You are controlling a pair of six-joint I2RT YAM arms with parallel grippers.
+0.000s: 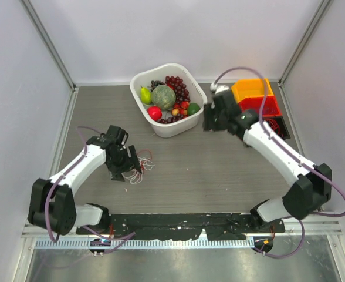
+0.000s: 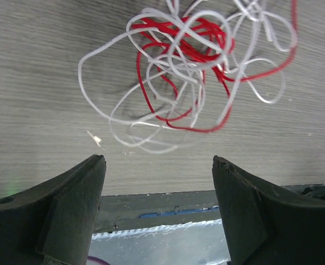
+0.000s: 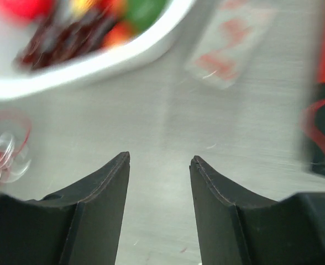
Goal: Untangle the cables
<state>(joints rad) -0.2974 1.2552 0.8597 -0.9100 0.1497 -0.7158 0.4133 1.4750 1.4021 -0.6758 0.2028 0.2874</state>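
Observation:
The cables [image 1: 144, 167] are a small tangle of red and white wires lying on the grey table at the left. In the left wrist view the cables [image 2: 187, 72] lie just beyond my fingertips, with nothing between the jaws. My left gripper [image 1: 131, 172] [image 2: 158, 160] is wide open and empty, right beside the bunch. My right gripper [image 1: 208, 123] [image 3: 160, 158] is open and empty, well above bare table next to the white basket. In the right wrist view the cables [image 3: 2, 144] show blurred at the left edge.
The white fruit basket [image 1: 182, 126] [image 3: 104, 59] stands at the back centre, holding grapes and other fruit. An orange bin [image 1: 252, 88] and a red bin [image 1: 265, 106] stand at the back right. A black tray [image 1: 280, 126] with red wires lies beside them.

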